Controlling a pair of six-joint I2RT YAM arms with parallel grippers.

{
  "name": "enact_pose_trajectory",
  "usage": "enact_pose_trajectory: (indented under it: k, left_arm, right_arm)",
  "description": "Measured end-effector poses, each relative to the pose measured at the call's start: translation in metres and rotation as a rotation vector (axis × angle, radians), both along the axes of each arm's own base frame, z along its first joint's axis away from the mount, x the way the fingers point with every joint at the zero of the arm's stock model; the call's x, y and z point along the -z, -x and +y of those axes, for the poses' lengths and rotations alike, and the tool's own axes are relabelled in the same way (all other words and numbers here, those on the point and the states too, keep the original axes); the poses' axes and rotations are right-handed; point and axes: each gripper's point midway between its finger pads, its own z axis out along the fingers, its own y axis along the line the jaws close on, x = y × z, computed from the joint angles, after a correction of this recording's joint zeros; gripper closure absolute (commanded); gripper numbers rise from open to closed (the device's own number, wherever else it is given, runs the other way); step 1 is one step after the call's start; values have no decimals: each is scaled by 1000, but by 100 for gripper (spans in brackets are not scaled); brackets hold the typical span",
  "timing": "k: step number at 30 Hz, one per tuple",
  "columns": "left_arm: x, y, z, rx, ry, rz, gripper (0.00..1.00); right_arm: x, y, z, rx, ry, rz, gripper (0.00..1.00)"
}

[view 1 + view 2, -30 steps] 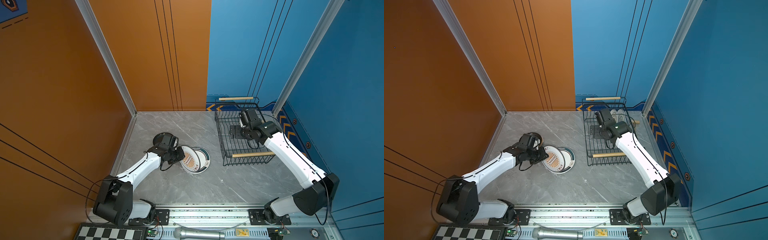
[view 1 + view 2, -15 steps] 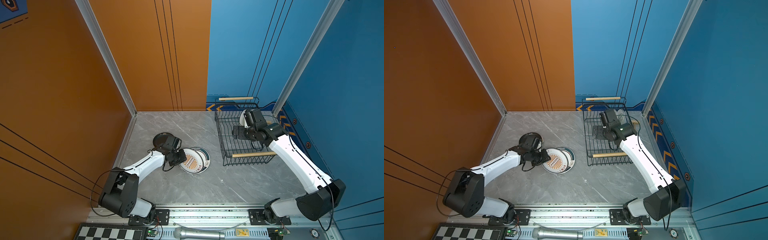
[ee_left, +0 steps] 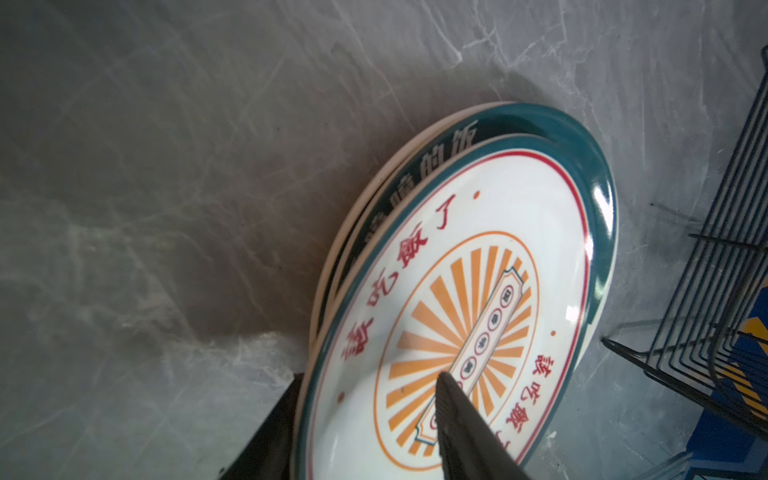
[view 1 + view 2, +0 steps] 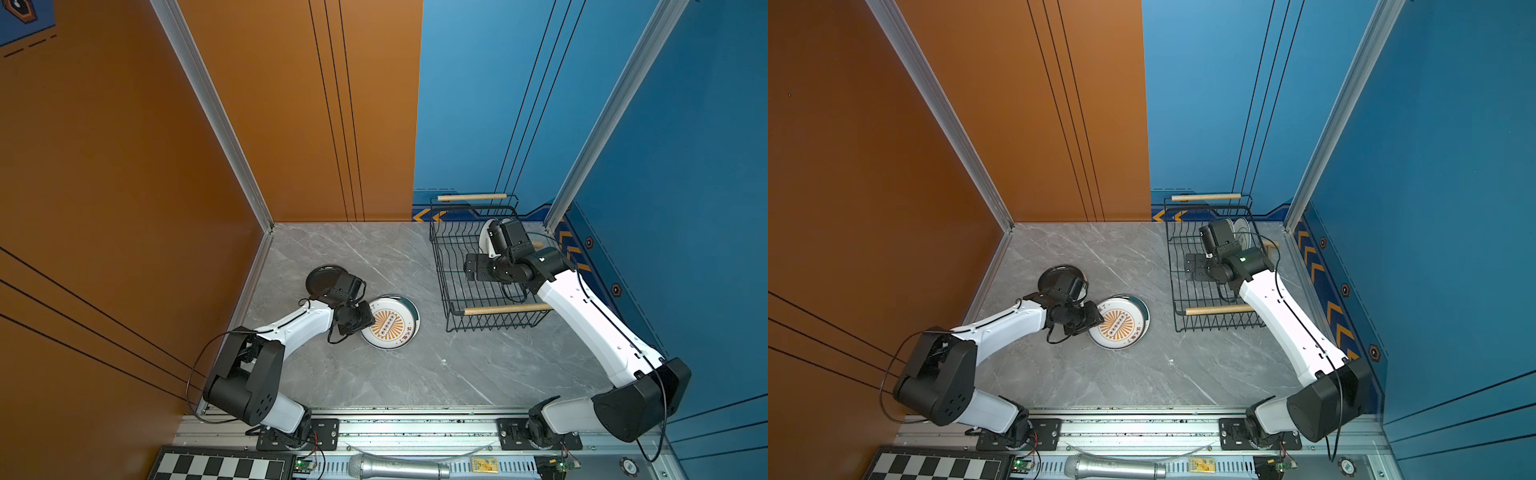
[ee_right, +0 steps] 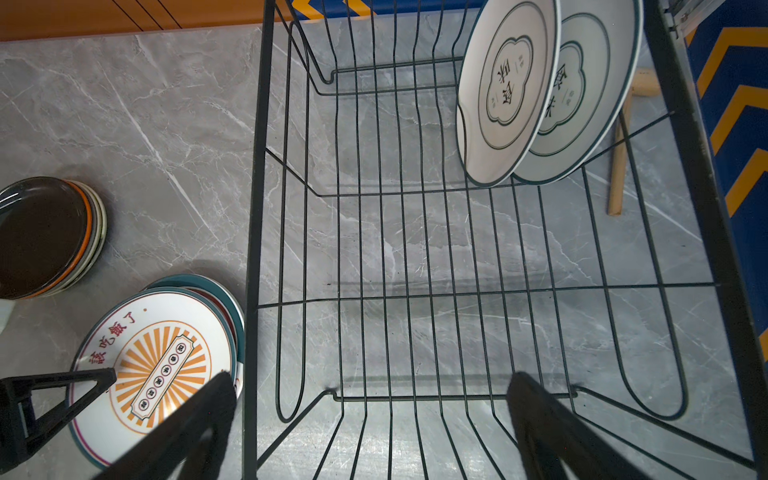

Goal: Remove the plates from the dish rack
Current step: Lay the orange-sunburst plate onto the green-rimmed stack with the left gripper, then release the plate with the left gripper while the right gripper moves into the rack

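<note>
Release needs care: we must draw the left end effector [image 3: 370, 376], parted astride the sunburst plate [image 3: 478, 291], straight off; the right end effector [image 5: 370, 378] gapes empty.

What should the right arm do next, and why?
Probably advance the right arm's fingers toward the front white round dark-rimmed plate standing in the black wire dish rack: the fingers are spread and empty, and only it and a like plate behind it remain inside.

1. Sunburst plate [image 3: 469, 299], teal-rimmed, is seen lying on a second plate [image 3: 419, 166], both on the grey marble table [image 3: 166, 208].
2. Its rim is straddled by the left gripper [image 3: 370, 378], jaws parted.
3. Dish rack [image 3: 715, 291] wires are noted just beside.
</note>
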Motion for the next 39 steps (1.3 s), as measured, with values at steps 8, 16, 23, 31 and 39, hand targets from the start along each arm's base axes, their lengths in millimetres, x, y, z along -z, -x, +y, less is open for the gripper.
enact_pose_trajectory:
  k: [8, 16, 23, 31, 39]
  left_arm:
    - [8, 5, -5, 23, -11, 21, 37]
    - [5, 6, -10, 45, -27, 22, 2]
    - [1, 5, -12, 52, -39, 22, 2]
    - [-12, 3, -28, 91, -31, -3, 2]
    - [-16, 0, -31, 96, -38, -5, 2]
  right_arm:
    - [-1, 1, 1, -7, -13, 0, 0]
    - [3, 2, -3, 1, -12, 10, 0]
    - [3, 3, -1, -6, -21, 14, 0]
    - [4, 4, -1, -15, -26, 18, 0]
    - [5, 5, -4, -19, -22, 18, 0]
